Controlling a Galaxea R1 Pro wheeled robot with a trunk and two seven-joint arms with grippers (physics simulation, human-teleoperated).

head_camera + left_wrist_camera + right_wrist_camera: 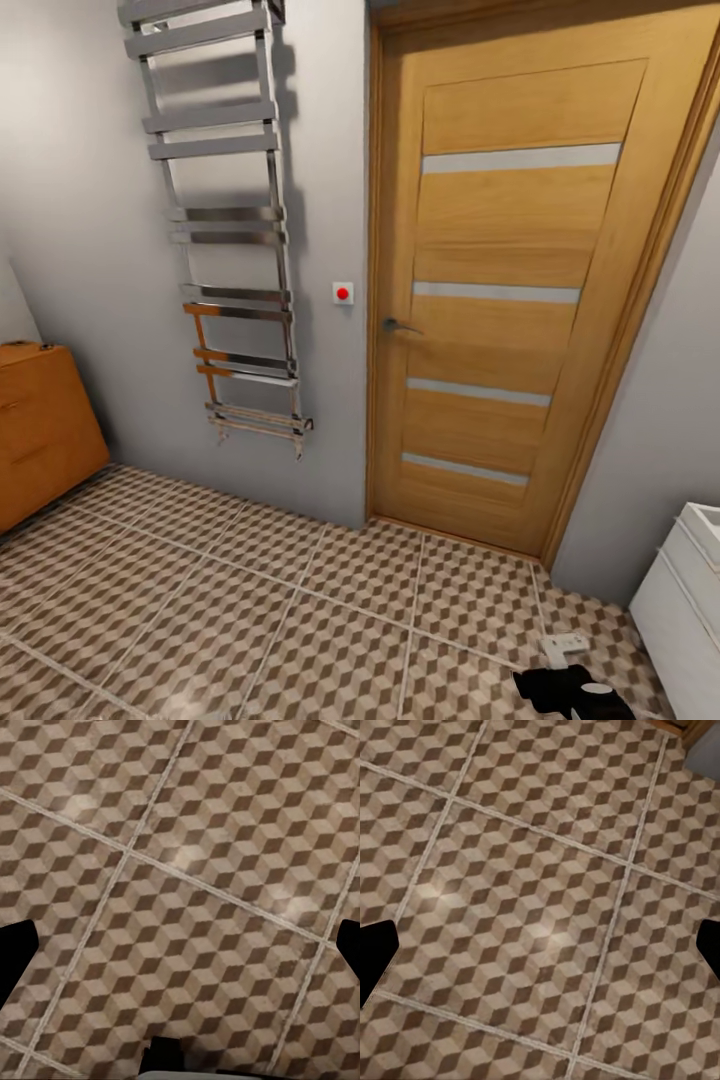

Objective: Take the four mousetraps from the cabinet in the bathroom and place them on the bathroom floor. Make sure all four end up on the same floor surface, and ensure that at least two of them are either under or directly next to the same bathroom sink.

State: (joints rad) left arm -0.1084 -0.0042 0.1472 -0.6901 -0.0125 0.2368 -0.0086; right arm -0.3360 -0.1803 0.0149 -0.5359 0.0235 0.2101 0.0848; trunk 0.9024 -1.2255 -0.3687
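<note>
Orange-brown cabinet point(45, 430) far left | step: approaching it | both tools point(180, 945) point(540, 945) spread wide, empty | next: turn left, reach mousetraps.

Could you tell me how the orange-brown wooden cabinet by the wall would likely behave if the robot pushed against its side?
The low orange-brown wooden cabinet would probably feel stiff and heavy: it looks boxy and solid, with plain drawer fronts. Since it sits low and flat on the cube-patterned tiled floor, it seems unlikely to tip, and would sooner scrape or stay put. Its drawers might slide if caught.
</note>
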